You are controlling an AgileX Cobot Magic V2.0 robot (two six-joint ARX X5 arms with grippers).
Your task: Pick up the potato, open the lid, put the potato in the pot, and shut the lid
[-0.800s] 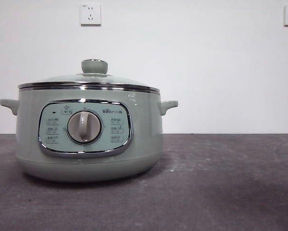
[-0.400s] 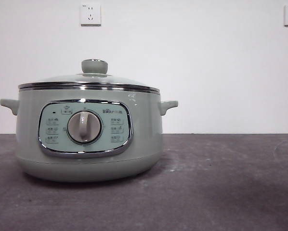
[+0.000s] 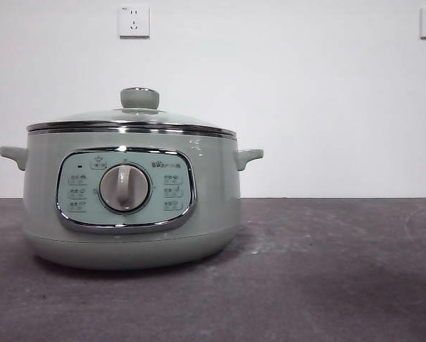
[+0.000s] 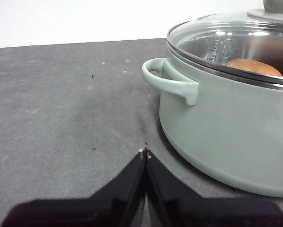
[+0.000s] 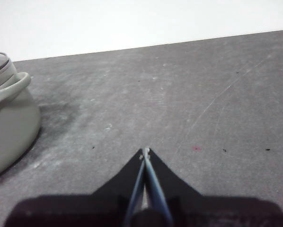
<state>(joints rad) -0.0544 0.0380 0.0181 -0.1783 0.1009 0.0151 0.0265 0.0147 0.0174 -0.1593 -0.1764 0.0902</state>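
The sage-green pot [image 3: 131,206] stands on the dark table at the left of the front view, with the glass lid [image 3: 131,117] closed on it. In the left wrist view the orange-brown potato [image 4: 252,67] shows through the lid [image 4: 236,42], inside the pot [image 4: 226,127]. My left gripper [image 4: 145,152] is shut and empty, low over the table beside the pot's side handle [image 4: 172,84]. My right gripper [image 5: 145,152] is shut and empty over bare table, away from the pot [image 5: 9,123]. Neither gripper shows in the front view.
A white wall with two power sockets [image 3: 133,21] stands behind the table. The dark grey tabletop [image 3: 327,271] stretches to the right of the pot.
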